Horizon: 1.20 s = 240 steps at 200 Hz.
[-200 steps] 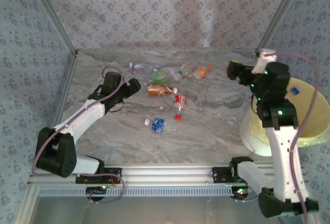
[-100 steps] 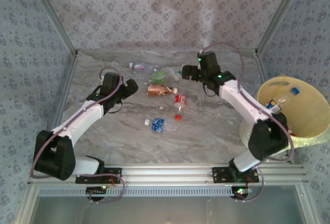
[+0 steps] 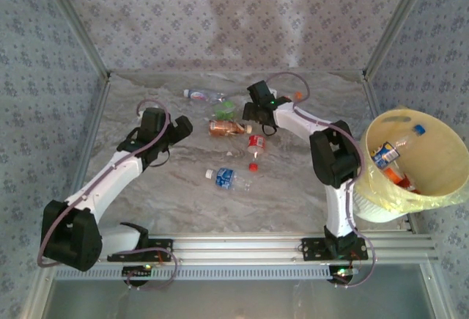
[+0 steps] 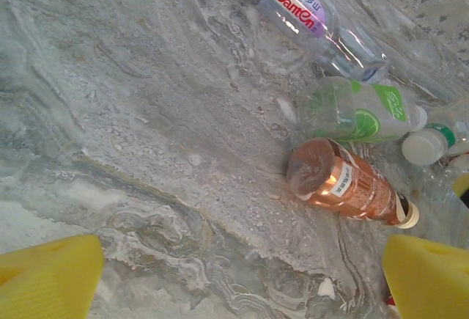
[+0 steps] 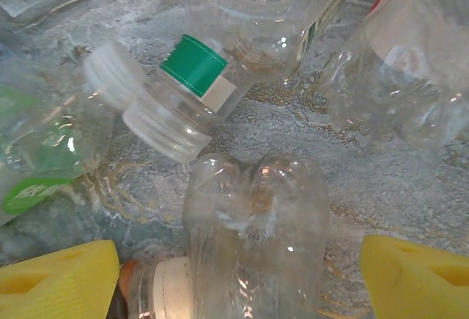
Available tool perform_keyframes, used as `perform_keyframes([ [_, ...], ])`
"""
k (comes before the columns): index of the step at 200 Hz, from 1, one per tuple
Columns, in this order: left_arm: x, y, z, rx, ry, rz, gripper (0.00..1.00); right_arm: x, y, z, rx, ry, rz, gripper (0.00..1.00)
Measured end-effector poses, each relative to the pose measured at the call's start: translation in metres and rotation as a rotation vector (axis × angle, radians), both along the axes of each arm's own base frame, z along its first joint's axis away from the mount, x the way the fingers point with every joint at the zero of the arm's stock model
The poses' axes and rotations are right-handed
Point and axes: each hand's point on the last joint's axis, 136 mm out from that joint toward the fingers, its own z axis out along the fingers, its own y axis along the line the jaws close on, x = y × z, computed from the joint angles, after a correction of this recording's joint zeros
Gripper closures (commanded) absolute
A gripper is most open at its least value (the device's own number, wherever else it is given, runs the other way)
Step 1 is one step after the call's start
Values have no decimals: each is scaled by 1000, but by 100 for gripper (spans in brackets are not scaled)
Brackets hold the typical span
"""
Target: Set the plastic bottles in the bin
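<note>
- Right arm has swung from the bin [image 3: 440, 150] to the far bottle cluster on the counter [image 3: 293, 187].
- Right pincer [image 5: 238, 275] gapes, empty, astride a clear bottle [image 5: 253, 224] lying lengthwise between its pads.
- Left pincer [image 4: 238, 279] is wide open, empty, and farther off.

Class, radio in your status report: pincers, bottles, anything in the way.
Left pincer open, empty. Right pincer open astride clear bottle. Green-banded bottle close beside. Bin holds bottles.

Loose bottles [image 3: 223, 128] crowd far middle of bench [image 3: 183, 202]; blue-labelled bottle in near half; left side bare; bin [image 3: 440, 165] at right, top open.
</note>
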Motion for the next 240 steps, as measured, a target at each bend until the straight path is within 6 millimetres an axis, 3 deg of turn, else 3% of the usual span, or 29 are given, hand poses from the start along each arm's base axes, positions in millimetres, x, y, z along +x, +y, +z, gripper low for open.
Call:
perform_keyframes([
  [91,-2,4,0,12,-4,15,2,-5,2,-44,-7,95,-26,30],
  [158,-2,5,0,12,-4,17,2,0,-6,-52,-18,68,-65,44],
  [208,-2,5,-1,12,-3,17,2,-10,-19,-32,-1,-20,-49,55],
  [224,-2,5,-1,12,-2,16,2,-12,-22,-15,-2,-73,-16,55],
  [240,-2,5,-1,11,-2,16,2,-12,-22,17,2,-169,29,56],
])
